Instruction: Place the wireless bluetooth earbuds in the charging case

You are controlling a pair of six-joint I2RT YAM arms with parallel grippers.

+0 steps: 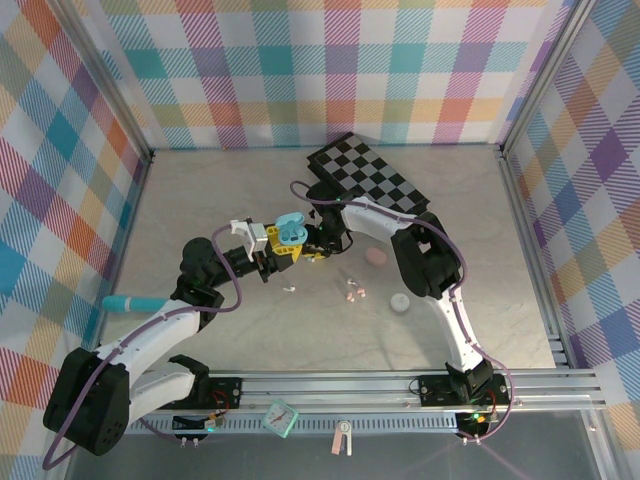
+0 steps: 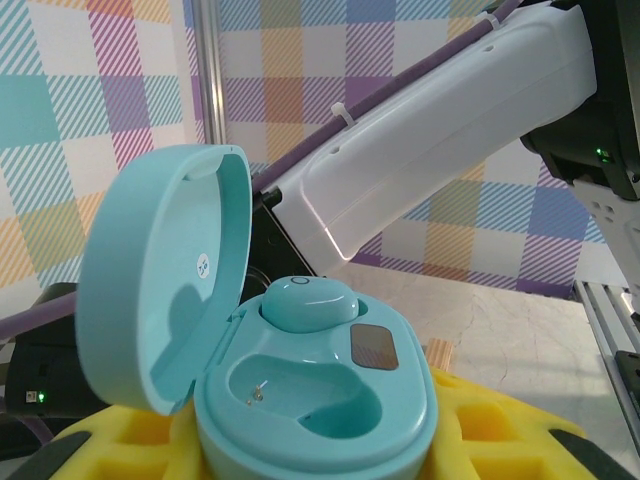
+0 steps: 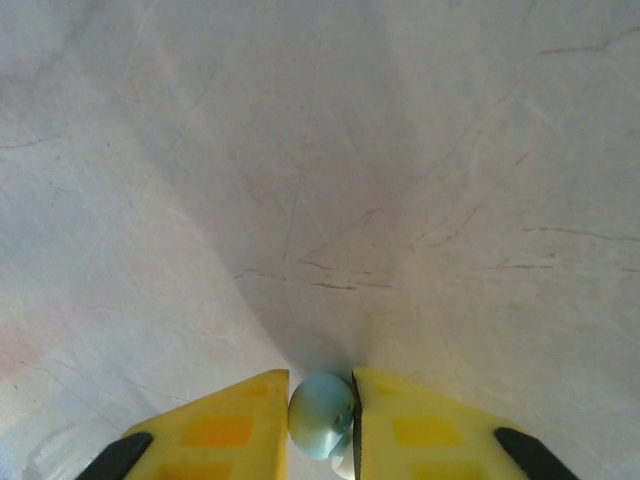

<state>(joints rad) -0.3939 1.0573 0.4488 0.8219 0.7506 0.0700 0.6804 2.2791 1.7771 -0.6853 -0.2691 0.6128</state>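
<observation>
While left tool (image 2: 300, 455) grips open case (image 2: 300, 395), right tool (image 3: 320, 432) pinches blue earbud (image 3: 318, 408) above grey table (image 3: 350, 150), plaid walls (image 1: 350, 70).

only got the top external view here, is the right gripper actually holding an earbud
Observer: yes, its wrist view shows the right gripper shut on a tiny pale blue plastic earbud.
Operator: any slot free in the case
Observer: the left wrist view looks into the open turquoise oval charging case. A turquoise earbud sits in the rear slot, and the front slot is empty.
</observation>
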